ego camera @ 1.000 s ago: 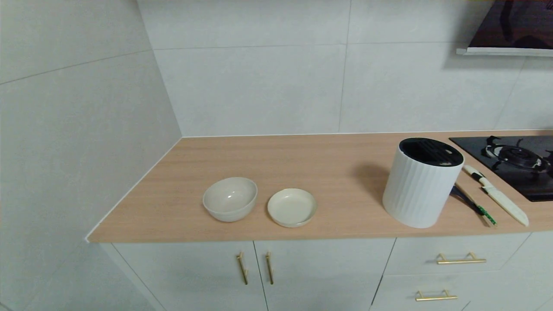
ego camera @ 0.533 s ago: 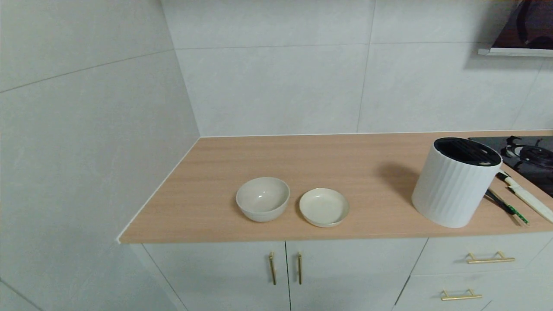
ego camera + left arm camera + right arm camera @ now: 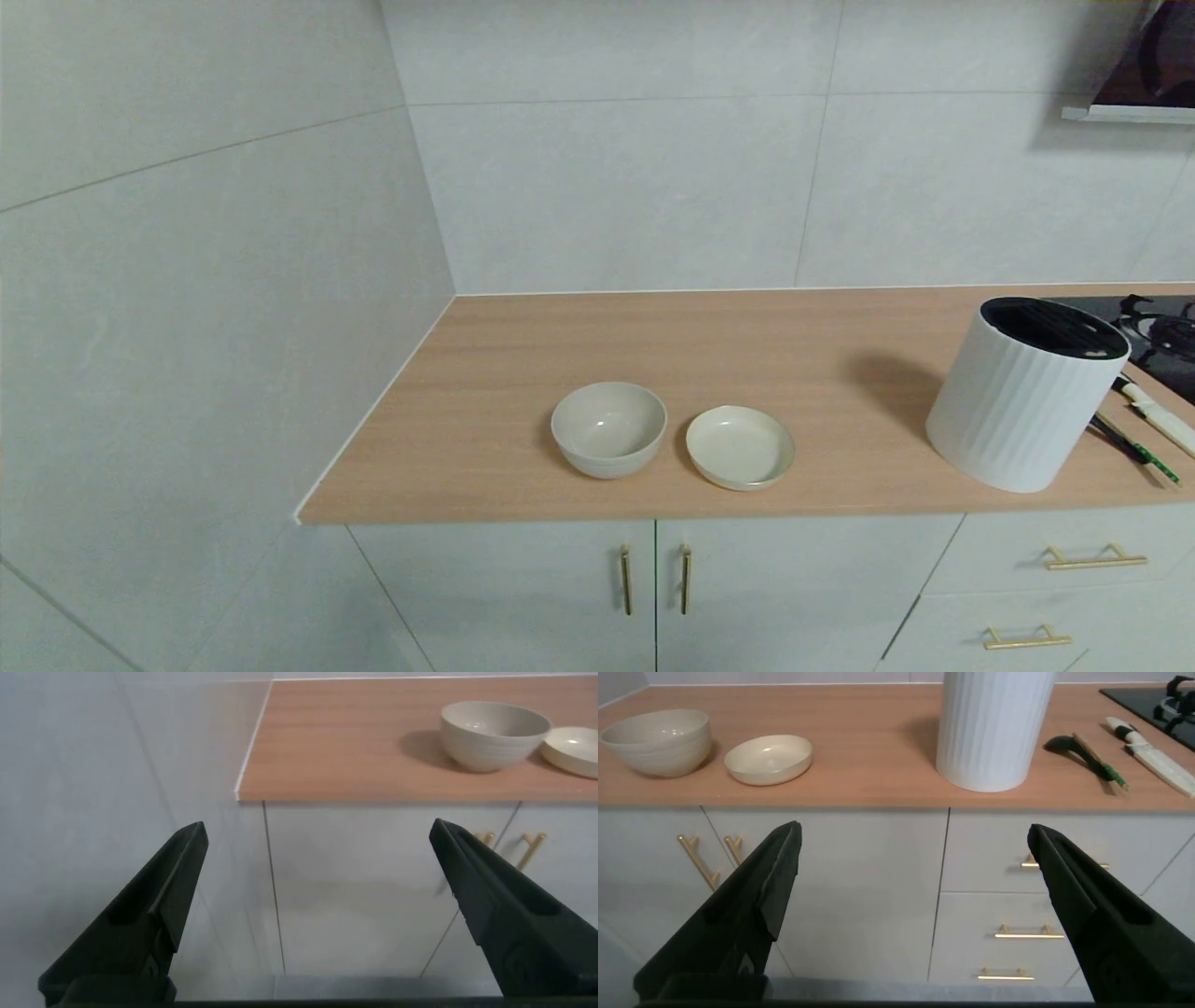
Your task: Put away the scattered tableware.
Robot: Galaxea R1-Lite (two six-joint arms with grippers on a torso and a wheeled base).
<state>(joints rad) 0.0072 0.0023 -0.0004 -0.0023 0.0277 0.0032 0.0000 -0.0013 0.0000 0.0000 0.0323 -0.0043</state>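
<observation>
Both hands are let go and hold nothing. The right gripper (image 3: 915,840) has its two fingers spread wide, and it hangs lower than the white holder (image 3: 1027,406), out in front of the drawers under it. The left gripper (image 3: 318,845) is spread wide too, low down and far off to the holder's left, in front of the left cabinet door.

The step looks like getting ready for a first pick. To do it well, the robot should lift a hand up above the counter before going in, so it does not bump the front edge. It should come down slowly and take one thing at a time.

The dish (image 3: 740,447) sits to the holder's left, well apart from it. The bowl (image 3: 609,429) sits just past the dish, farther from the holder. A dark spoon (image 3: 1134,450) and a knife (image 3: 1158,411) lie just beside the holder on its right. The stove (image 3: 1158,327) is behind them. All of them are above and beyond both hands.
</observation>
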